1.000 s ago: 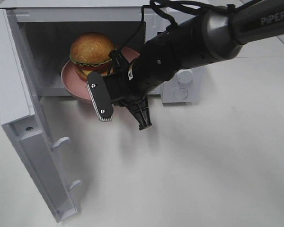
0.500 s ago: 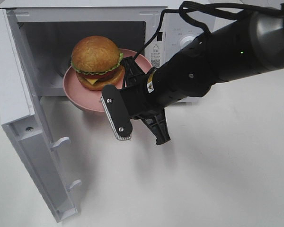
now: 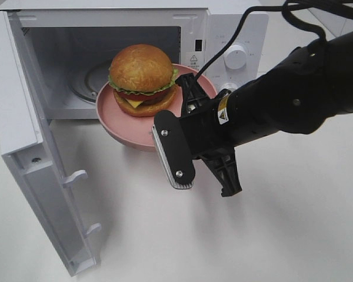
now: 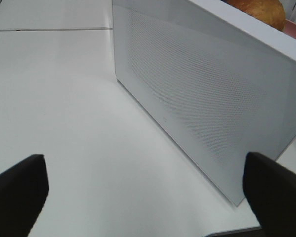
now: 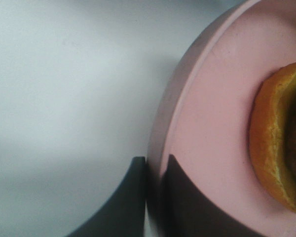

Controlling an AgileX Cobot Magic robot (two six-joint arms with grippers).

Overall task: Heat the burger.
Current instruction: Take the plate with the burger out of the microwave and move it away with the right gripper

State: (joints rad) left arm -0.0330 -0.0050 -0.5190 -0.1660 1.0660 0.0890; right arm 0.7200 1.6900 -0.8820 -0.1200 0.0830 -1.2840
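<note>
Your right arm (image 3: 294, 100) is matte black and cylindrical, with a small yellow warning sticker (image 3: 223, 116). A black cable (image 3: 247, 23) loops above it. A black plate (image 3: 173, 150) carries two silver screws and a ribbed grey edge.

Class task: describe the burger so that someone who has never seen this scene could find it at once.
Find the white microwave with its door swung open. In front of its opening, the right gripper holds a round pink plate by the rim. The burger sits on it: glossy brown bun, green lettuce, the only food here.
</note>
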